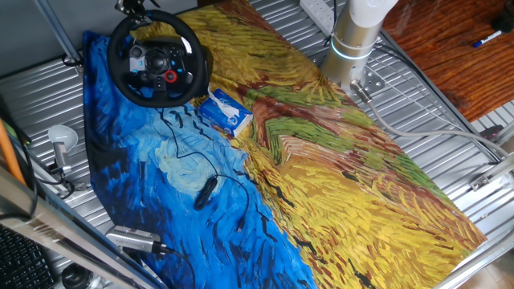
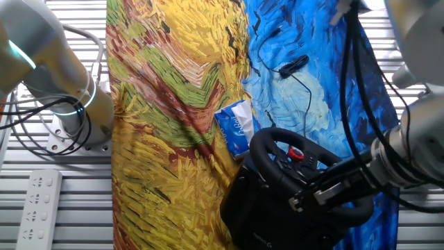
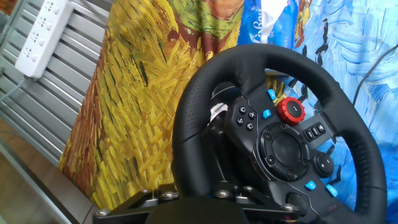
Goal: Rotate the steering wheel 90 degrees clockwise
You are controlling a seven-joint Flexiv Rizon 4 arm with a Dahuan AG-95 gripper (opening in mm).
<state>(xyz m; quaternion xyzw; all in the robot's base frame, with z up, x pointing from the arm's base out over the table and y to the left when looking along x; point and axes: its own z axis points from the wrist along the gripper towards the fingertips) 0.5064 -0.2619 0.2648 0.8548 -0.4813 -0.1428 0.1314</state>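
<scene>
Gripper (image 3: 205, 198) body fills the bottom of the hand view, right at the lower rim of the steering wheel (image 3: 273, 130); fingers hidden, cannot tell if apart or clamped. Wheel sits at the blue end of the painted cloth (image 1: 337, 160), blue-white box (image 1: 226, 111) just beside. Rotation looks unstarted; full turn remains.

Arm (image 2: 48, 62): smooth silver-grey rounded links, glowing cyan-white ring at a joint, round flanged base (image 1: 353, 76) on the slatted table. Black cables (image 2: 357, 90) run along the wrist. Gripper (image 3: 205, 202): matte black metal, silver screw heads along its top edge.
</scene>
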